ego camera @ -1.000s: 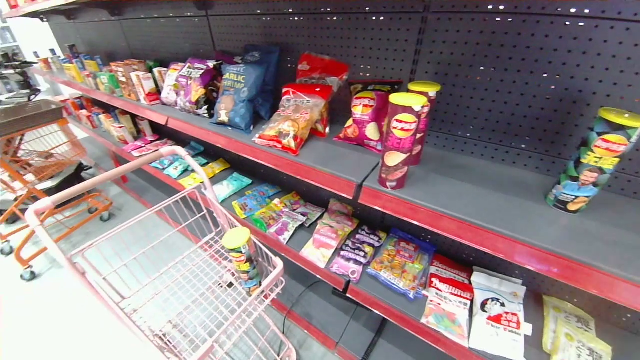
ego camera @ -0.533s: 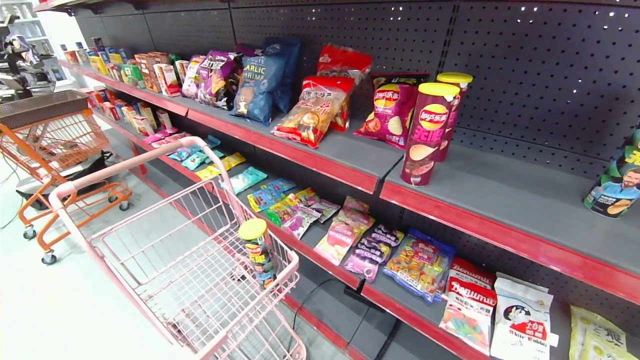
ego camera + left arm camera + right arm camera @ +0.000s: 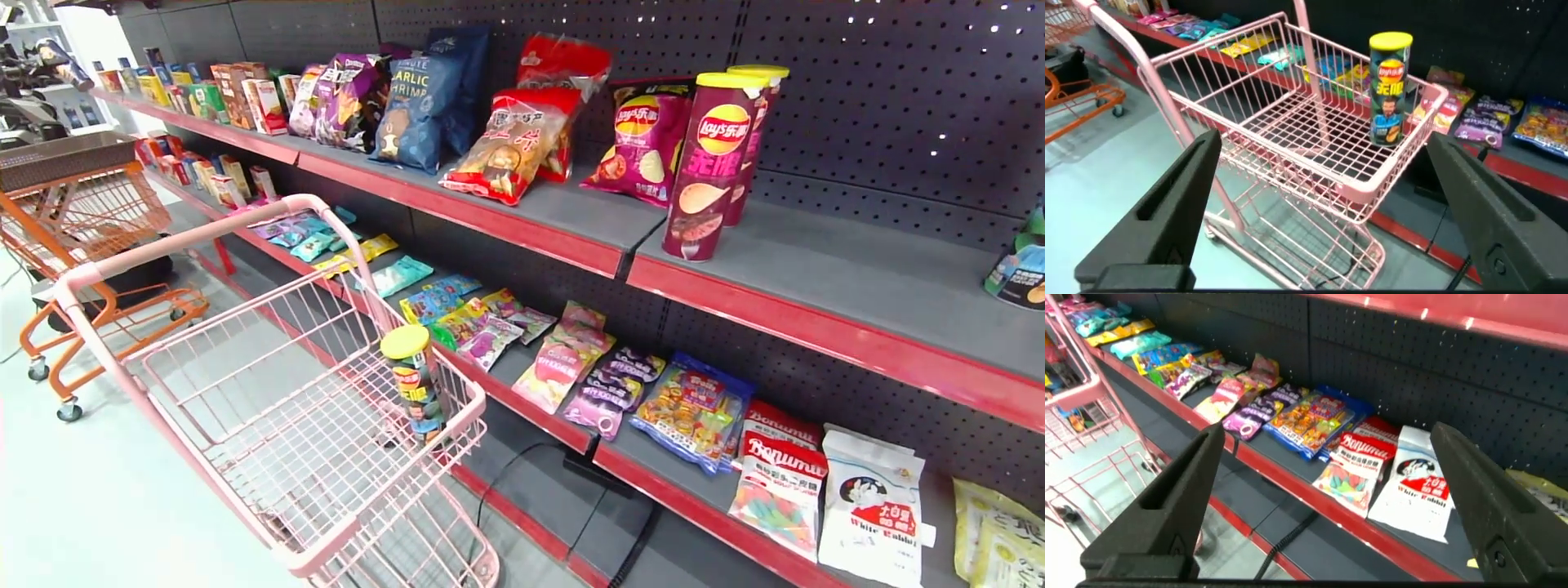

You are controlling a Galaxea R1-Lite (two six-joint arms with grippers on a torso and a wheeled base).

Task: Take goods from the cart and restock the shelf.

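One can (image 3: pixel 412 382) of crisps stands upright in the pink cart (image 3: pixel 196 237), in the basket corner nearest the shelving and just beside the wire wall. The left gripper (image 3: pixel 1323 143) is held short of the basket with its jaws spread wide, well apart from the can (image 3: pixel 1390 88). The right gripper (image 3: pixel 1324 433), jaws likewise spread and holding nothing, is seen over the lower shelf (image 3: pixel 1290 508) of sweet packets. The step in hand is judged to be the approach to the can. It is best gripped around its middle, below the yellow lid, since so tall a thing would probably tip if nudged near the top. Room for the far finger looks tight against the wire, so a slow approach is advised. Once pinched, the can should be lifted straight up past the rim, then carried right to the bare stretch of upper shelf (image 3: pixel 816 278) beyond the purple cans (image 3: pixel 706 163).
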